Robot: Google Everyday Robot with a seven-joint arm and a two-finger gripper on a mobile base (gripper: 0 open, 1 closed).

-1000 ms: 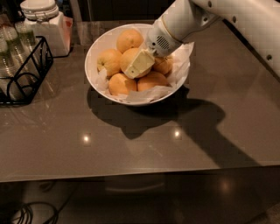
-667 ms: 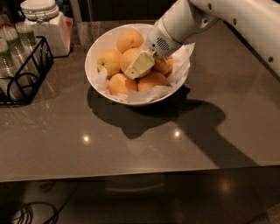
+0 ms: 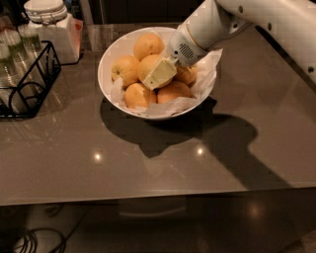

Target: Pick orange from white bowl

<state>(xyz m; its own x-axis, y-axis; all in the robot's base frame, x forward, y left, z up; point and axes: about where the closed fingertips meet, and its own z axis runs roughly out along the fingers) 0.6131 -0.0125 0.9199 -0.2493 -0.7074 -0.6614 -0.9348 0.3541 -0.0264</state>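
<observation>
Across a glossy grey-brown tabletop (image 3: pixel 148 163), seen from above. Reaching in from the upper right, a white robot arm (image 3: pixel 256 15), slanting down into the white bowl (image 3: pixel 107 59) near the table's far edge. Hardly moved since a second ago: same slant, same spot, at most a hair lower. Suggests a grasp being settled rather than a lift begun. Has not yet raised anything out of the bowl.

Inside that bowl, a lining of crumpled white paper (image 3: pixel 210 64) spilling over the right rim, and on it a heap of about six oranges. At far left, a black wire rack (image 3: pixel 29 89) holding clear drinking glasses (image 3: pixel 10 54). Just behind it, a white lidded jar (image 3: pixel 49 29).

In the middle of the heap, the orange (image 3: pixel 144 63), largest and palest of the lot, resting on its neighbours. Laid flat against its front right side, the gripper (image 3: pixel 159 74), pale cream. Impossible to tell from here whether clamped on the fruit or spread around it.
</observation>
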